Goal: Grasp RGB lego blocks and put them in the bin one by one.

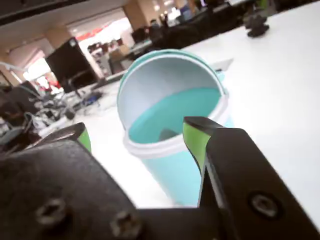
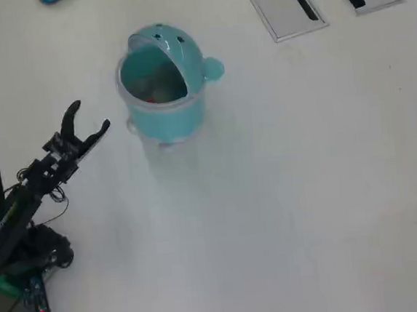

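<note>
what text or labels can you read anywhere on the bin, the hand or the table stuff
None can be read.
The bin: no lettering, only two dark dots on its lid.
The hand: yellow-green pads, no print visible.
The grey panels: plain, with black slots.
The small circuit board by the arm's base: any markings too small to read.
Background in the wrist view: blurred.

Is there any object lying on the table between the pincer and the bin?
No. In the overhead view, only bare white table lies between the open pincer and the bin. No blocks show there.
</note>
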Controlling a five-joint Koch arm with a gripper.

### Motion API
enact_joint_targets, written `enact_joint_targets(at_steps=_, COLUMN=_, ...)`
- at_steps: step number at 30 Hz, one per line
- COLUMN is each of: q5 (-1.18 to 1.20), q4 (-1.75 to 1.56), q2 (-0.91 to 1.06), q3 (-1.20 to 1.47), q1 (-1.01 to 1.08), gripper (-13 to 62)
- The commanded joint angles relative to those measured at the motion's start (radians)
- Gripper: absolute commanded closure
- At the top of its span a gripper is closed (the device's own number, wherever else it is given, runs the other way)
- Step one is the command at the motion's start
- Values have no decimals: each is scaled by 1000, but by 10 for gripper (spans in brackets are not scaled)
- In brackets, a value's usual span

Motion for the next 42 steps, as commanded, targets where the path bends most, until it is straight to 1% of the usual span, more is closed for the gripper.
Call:
enact_joint_targets(at_steps=1, q5=41, q4=-97, q2=58, q3=-11, q1=-2, gripper=148)
enact_joint_targets(at_steps=5, q5=118, q4=-155, q2=74, q3=43, q1=12, gripper=147)
enact_joint_targets(at_steps=11, q5=268, q4=-353, q2=77, q3=150, q1=63, gripper=148)
enact_joint_targets(at_steps=16, q5=293, q4=-492, q2=75, q3=224, q1=103, gripper=149)
enact_joint_targets(at_steps=28, q5=430, q4=-588, q2=74, q3=302, q1=218, gripper=152)
enact_joint_targets(at_steps=36, q5=437, q4=-888, q2=69, q3=486, q1=333, gripper=164)
enact_joint_targets(at_steps=42, q5=482, q4=-891, q2=69, q3=526, q1=399, gripper=163)
